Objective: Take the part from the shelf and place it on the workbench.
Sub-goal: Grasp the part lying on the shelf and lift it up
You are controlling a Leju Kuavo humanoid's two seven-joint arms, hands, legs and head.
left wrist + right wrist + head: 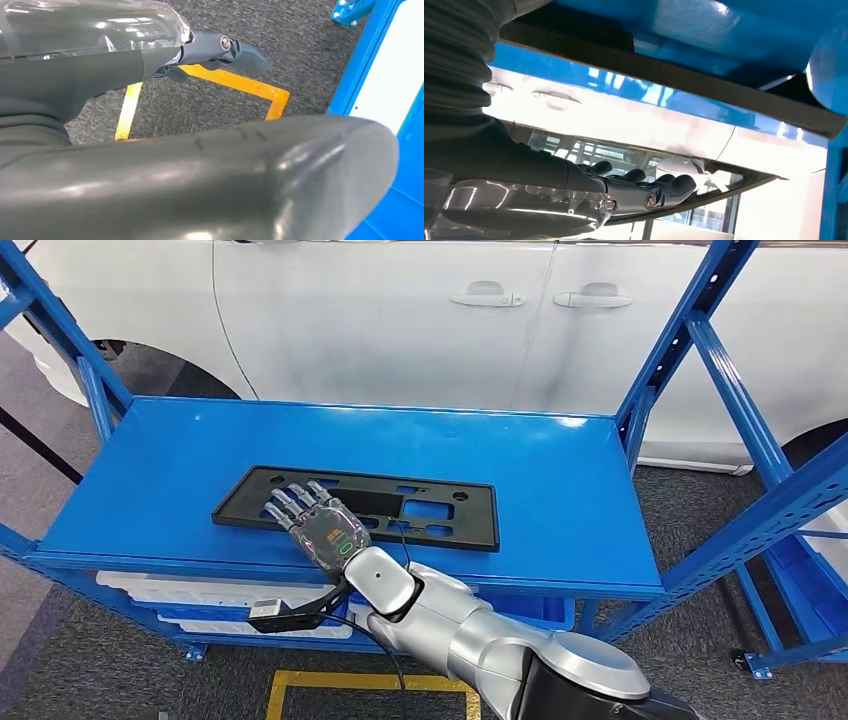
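Part (400, 508), flat black perforated plate on glossy blue shelf (560, 490), under spread-fingered right robot hand (318, 525).

Matt black plastic part (400, 508); glossy blue painted metal shelf (560, 470); smooth shiny white car (400, 320); rough grey carpet floor (110, 670); silvery metal arm (480, 635).
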